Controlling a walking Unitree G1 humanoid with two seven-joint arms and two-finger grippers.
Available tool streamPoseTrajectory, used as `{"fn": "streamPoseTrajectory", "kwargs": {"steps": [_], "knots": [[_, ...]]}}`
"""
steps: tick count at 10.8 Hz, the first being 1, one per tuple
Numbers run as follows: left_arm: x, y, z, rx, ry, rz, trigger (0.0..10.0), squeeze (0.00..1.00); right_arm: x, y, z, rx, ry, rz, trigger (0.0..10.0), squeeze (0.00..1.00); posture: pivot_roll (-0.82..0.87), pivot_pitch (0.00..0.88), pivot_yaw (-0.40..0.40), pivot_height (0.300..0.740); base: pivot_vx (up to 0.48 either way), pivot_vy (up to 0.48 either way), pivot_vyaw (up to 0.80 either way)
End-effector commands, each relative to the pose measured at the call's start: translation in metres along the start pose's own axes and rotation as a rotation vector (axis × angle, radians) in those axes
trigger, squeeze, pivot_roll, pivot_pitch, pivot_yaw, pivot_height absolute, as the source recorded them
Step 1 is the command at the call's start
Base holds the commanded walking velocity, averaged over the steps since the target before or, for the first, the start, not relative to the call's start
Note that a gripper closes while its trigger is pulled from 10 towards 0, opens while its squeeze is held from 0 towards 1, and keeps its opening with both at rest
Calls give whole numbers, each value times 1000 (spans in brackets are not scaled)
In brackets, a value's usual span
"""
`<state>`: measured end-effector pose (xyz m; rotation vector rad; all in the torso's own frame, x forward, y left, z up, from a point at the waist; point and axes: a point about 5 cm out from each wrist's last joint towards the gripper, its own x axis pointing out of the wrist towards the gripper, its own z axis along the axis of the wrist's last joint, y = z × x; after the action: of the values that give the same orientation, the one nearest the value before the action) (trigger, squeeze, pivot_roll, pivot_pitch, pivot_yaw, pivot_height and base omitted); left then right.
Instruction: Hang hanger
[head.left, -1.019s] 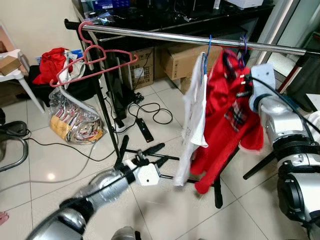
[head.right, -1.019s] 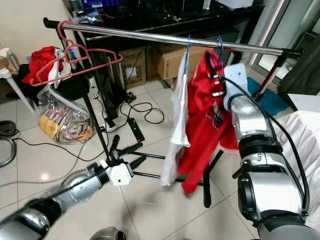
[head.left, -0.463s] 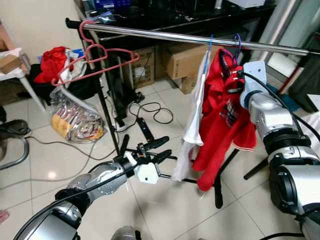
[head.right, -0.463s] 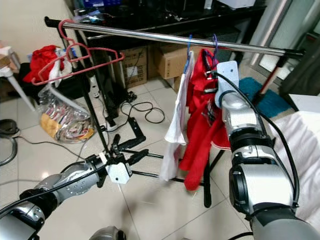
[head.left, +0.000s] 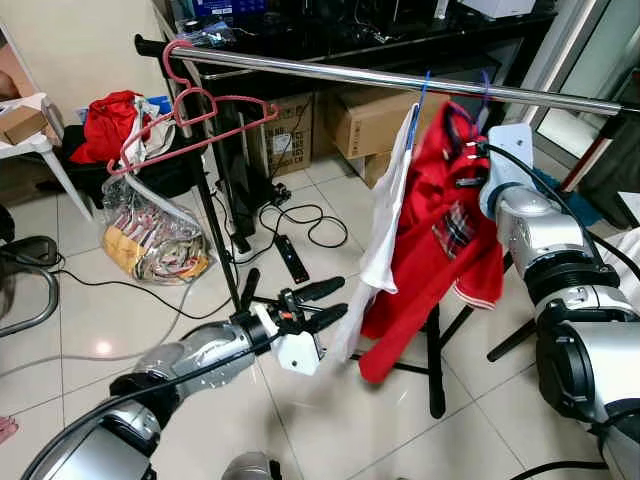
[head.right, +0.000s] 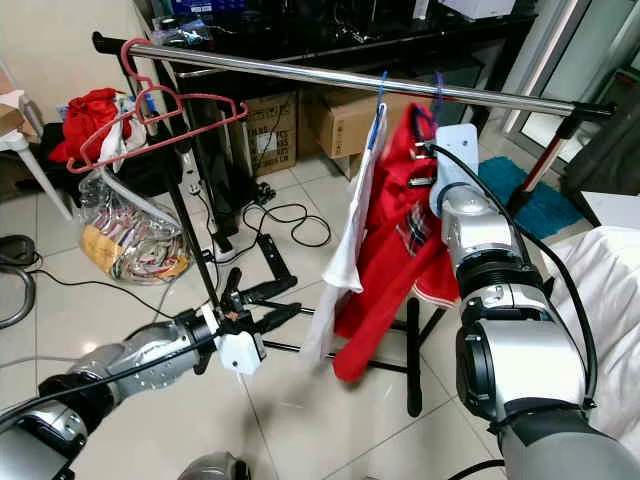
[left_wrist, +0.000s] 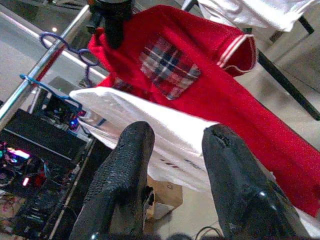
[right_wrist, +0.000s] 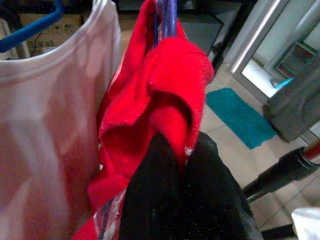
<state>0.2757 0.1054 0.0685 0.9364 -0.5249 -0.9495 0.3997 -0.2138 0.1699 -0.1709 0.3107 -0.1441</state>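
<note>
The purple hanger (head.left: 485, 90) with the red shirt (head.left: 435, 235) on it is hooked over the chrome rail (head.left: 330, 72), right beside a blue hanger (head.left: 418, 95) carrying a white shirt (head.left: 385, 235). The right gripper (right_wrist: 172, 190) is up at the shirt's collar with its black fingers pinched tight on the red fabric. Lower down, the left gripper (head.left: 318, 305) sits out in front of the rack with its fingers spread and nothing in them, and a pink hanger dangles at the rail's far left end.
</note>
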Motion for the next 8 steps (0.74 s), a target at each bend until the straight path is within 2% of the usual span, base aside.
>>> {"fn": "streamPoseTrajectory", "kwargs": {"steps": [1,2,3,8], "knots": [[4,13,4,-11,-32,83,10000,0,0,2,18,29,-58,-7,10000,0,136,0,-42,740,0,0,0],[5,23,4,-62,-32,187,10000,0,0,3,20,30,-67,-6,10000,0,136,0,-42,740,0,0,0],[6,28,4,-67,-33,223,10000,0,0,3,19,28,-64,-9,10000,0,140,0,-42,740,0,0,0],[6,30,4,-56,-43,195,10000,0,1,-1,10,28,-36,-35,10000,0,139,0,-40,740,0,0,0]]}}
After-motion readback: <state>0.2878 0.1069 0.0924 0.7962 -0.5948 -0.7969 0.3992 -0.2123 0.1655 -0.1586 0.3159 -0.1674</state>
